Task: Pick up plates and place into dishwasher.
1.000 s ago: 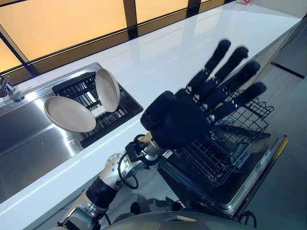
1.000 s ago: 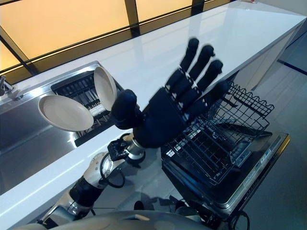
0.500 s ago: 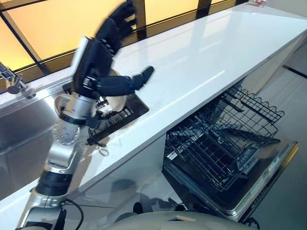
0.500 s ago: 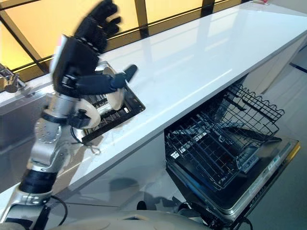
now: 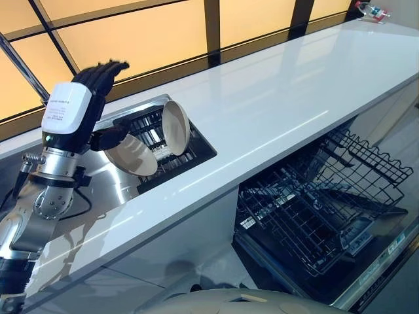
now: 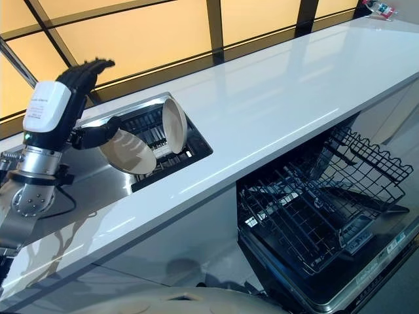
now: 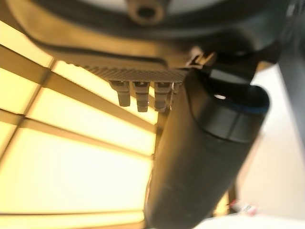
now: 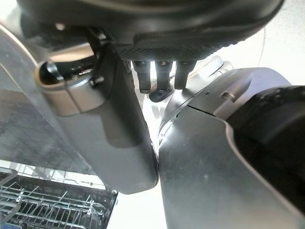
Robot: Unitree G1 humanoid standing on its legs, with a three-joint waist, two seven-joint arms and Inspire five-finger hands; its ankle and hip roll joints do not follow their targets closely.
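Note:
Two cream plates stand in a black dish rack (image 5: 193, 152) sunk in the sink: one plate (image 5: 131, 156) leans over to the left, the other plate (image 5: 175, 127) stands nearly upright behind it. My left hand (image 5: 69, 111) is raised over the sink just left of the leaning plate, open, fingers slanting up to the right. Its thumb points at that plate's rim; I cannot tell whether it touches. It holds nothing. The open dishwasher's wire rack (image 5: 321, 203) is pulled out at the lower right, with no plates in it. My right hand (image 8: 157, 28) hangs low beside that rack, fingers relaxed.
A long white counter (image 5: 281, 98) runs between the sink and the dishwasher. The steel sink basin (image 5: 98, 180) lies by my left arm. The dishwasher door (image 5: 386, 275) is folded down under the rack. Amber window panes line the back.
My left hand swung from above the dishwasher rack across to the left and now stands over the sink beside the plates. The camera shifted too. The plates stayed put.

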